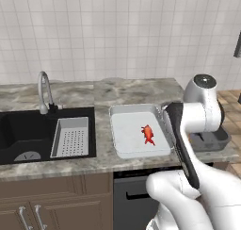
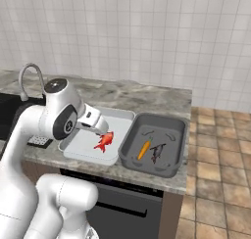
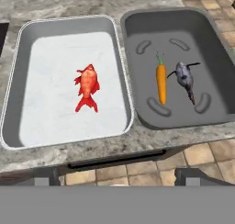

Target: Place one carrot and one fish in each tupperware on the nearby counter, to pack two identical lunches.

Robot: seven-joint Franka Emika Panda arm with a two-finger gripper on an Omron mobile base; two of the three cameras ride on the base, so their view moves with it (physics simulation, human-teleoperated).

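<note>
Near the front edge of the speckled stone worktop, two shallow round-cornered trays sit side by side. The pale grey-white tupperware holds a bright red fish with forked tail at its middle. The dark grey tupperware holds a smooth tapered carrot beside a blackish fish. The fingers appear spread, gripping nothing. To the left, a perforated white sink basket and curved faucet.

- 2 tupperware trays sat side by side on the counter, right of the sink.
- Left tray held 1 fish.
- Right tray held 1 carrot beside another fish.
</note>
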